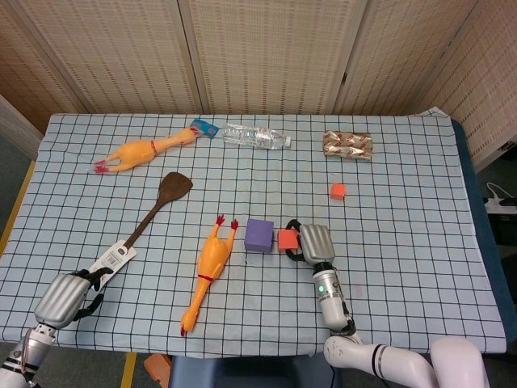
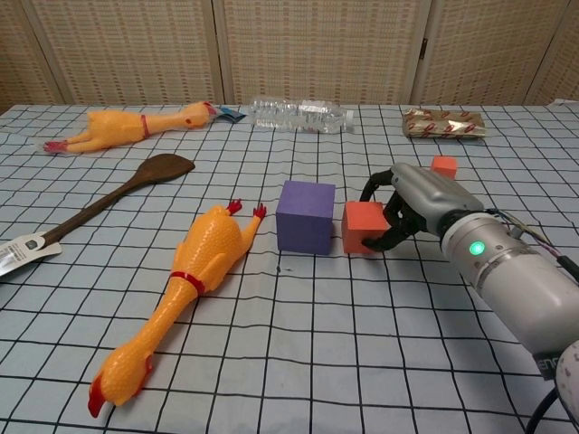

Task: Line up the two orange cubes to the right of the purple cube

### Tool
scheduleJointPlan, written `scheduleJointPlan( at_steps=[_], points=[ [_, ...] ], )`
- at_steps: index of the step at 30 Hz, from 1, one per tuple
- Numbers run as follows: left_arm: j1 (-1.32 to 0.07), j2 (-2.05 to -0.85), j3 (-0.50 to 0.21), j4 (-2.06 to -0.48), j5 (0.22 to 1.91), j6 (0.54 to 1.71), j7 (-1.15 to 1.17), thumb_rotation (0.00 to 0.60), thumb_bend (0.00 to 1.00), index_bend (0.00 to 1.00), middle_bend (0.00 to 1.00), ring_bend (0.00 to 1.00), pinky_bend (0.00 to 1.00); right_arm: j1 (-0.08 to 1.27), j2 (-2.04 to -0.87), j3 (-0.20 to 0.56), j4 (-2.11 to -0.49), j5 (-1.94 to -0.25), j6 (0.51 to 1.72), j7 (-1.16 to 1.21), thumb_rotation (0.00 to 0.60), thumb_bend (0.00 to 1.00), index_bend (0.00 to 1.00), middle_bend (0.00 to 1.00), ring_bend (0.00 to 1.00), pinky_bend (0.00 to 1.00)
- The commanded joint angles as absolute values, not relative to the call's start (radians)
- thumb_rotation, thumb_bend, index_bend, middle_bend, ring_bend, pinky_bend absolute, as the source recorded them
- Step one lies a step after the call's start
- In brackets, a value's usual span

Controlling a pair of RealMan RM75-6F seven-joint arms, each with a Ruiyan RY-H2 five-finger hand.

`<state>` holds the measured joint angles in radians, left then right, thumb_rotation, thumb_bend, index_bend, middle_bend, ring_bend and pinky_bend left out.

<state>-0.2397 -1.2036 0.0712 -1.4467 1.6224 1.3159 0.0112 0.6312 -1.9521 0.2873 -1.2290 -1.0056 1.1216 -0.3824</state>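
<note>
Right, head view: your right robot hand [image 1: 310, 242] has its fingers wrapped on an orange cube [image 1: 287, 239] just right of the purple cube [image 1: 259, 235], so it seats in line. Second orange cube [image 1: 338, 191] sits well beyond. Left robot hand [image 1: 61, 296] looks curled, empty.

Chest view: held cube nearly touches purple cube [image 2: 306, 216]. No containers visible except a plastic bottle.

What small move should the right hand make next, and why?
Probably let go and pull back. The right hand holds the near orange cube, already standing just right of the purple cube. The second orange cube lies farther back, not yet in line.
</note>
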Motion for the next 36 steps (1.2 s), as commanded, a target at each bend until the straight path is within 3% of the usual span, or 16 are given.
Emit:
scheduleJointPlan(
  at_steps=[1,10,25,27,31,36],
  points=[
    [-0.239,-1.203,0.073,-1.448,1.625,1.317,0.012,0.600,0.43,0.29,0.53,0.46,0.63,0.630,-1.950,0.290,-1.235,-1.003,1.124,-0.388,0.600,0.11,0.64,0.91,0.97,0.98],
    [-0.240,-1.202,0.076,-1.453,1.631,1.319,0.018,0.600,0.43,0.29,0.53,0.46,0.63,0.628,-1.945,0.287,-1.238,-0.989,1.110,-0.410,0.600,0.11,0.63,0.91,0.97,0.98],
    [-0.241,-1.203,0.080,-1.456,1.638,1.318,0.025,0.600,0.43,0.29,0.53,0.46,0.63,0.617,-1.894,0.266,-1.275,-0.984,1.080,-0.420,0.600,0.11,0.12,0.91,0.97,0.98],
    [-0.242,-1.203,0.080,-1.456,1.638,1.317,0.025,0.600,0.43,0.29,0.53,0.46,0.63,0.609,-1.873,0.261,-1.301,-0.990,1.086,-0.422,0.600,0.11,0.08,0.91,0.97,0.98],
    [-0.242,-1.203,0.081,-1.456,1.636,1.314,0.026,0.600,0.43,0.29,0.53,0.46,0.64,0.591,-1.827,0.249,-1.356,-0.996,1.098,-0.427,0.600,0.11,0.08,0.91,0.97,0.98],
    [-0.241,-1.205,0.079,-1.457,1.632,1.314,0.031,0.600,0.43,0.29,0.53,0.46,0.63,0.567,-1.770,0.227,-1.424,-0.993,1.089,-0.415,0.600,0.11,0.15,0.91,0.97,0.98]
  ],
)
